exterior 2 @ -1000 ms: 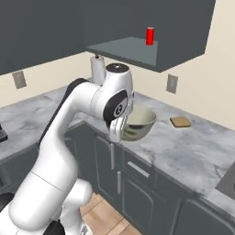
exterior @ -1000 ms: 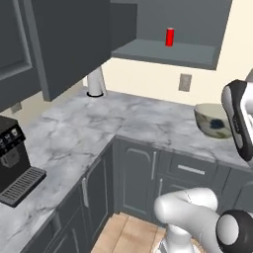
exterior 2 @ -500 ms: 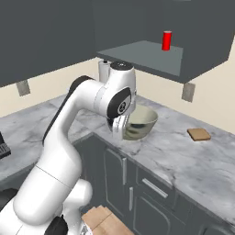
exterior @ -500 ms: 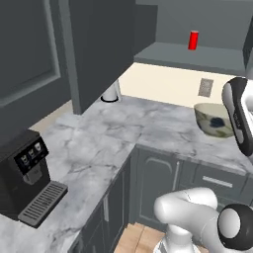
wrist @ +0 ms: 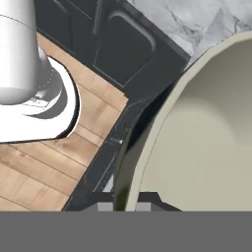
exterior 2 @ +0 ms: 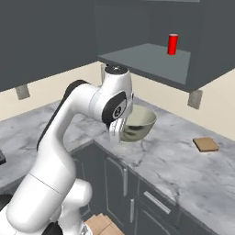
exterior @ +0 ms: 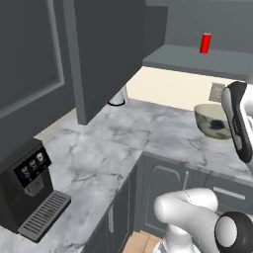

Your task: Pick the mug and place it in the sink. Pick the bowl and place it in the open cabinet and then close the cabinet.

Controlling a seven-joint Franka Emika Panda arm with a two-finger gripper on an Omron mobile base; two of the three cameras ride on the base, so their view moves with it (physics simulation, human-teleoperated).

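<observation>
My gripper (exterior 2: 120, 133) is shut on the rim of the bowl (exterior 2: 140, 124), a deep cream bowl with a greyish wall, and holds it just above the marble counter (exterior 2: 183, 167). In the hand view the rim of the bowl (wrist: 206, 138) runs between the fingertips of the gripper (wrist: 123, 204). From the left, the bowl (exterior: 213, 121) shows beside my forearm. The open cabinet (exterior 2: 156, 62) hangs above and behind it, its shelf (exterior: 197, 57) bare except for a red can (exterior: 205, 43). The cabinet's flat door (exterior: 106, 54) stands swung out to the left. The mug and the sink are out of view.
A black coffee machine (exterior: 27, 192) stands at the counter's near left. A white cylinder (exterior: 117, 97) sits in the back corner. A brown slab (exterior 2: 205, 144) lies on the counter to the right. Wall outlets (exterior 2: 195, 98) sit under the cabinet. Base cabinet doors (wrist: 123, 47) lie below.
The whole scene has shifted in both base views, so the base has moved; the cabinet shelf looks closer. The bowl stays gripped in the same pose.
</observation>
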